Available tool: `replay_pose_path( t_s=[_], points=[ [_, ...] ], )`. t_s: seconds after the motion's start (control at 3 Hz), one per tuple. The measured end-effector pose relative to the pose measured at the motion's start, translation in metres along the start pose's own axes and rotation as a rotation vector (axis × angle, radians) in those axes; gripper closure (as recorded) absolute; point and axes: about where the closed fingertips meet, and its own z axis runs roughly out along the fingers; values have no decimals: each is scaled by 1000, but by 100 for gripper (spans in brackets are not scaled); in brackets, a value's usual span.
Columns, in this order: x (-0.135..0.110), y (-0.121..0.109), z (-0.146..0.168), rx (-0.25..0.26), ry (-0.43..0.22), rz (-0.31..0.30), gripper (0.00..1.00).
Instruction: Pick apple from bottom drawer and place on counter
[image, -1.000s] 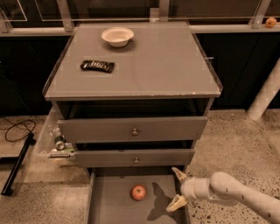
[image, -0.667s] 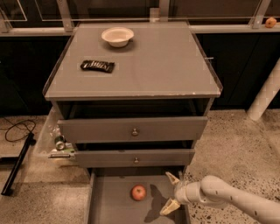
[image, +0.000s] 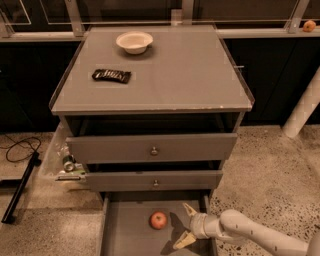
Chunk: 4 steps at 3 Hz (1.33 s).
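Note:
The apple (image: 158, 220), small and red, lies on the floor of the open bottom drawer (image: 125, 235) at the foot of the cabinet. My gripper (image: 184, 226) is low in the drawer just to the right of the apple, a short gap away, with its two pale fingers spread open and pointing left at the fruit. It holds nothing. The white arm comes in from the lower right. The counter (image: 175, 75) is the grey cabinet top above.
A white bowl (image: 134, 41) and a dark snack wrapper (image: 111, 75) lie on the counter. Two upper drawers with knobs (image: 154, 150) stand slightly open. A clear bin (image: 62, 160) sits left of the cabinet, a cable on the floor, a white post at right.
My gripper has moved left inside the bottom drawer, closing the gap to the apple. Its fingers stay open. The apple has not moved.

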Motion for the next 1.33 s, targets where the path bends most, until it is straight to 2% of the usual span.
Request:
replay_pose_path(
  t_s=[0.33,0.67,1.33],
  points=[
    [23,-10,23,-4,-21,67,0],
    [24,-11,30,-5,-17,55,0],
    [51,-31,91,-51,20,-10,0]
  ],
)
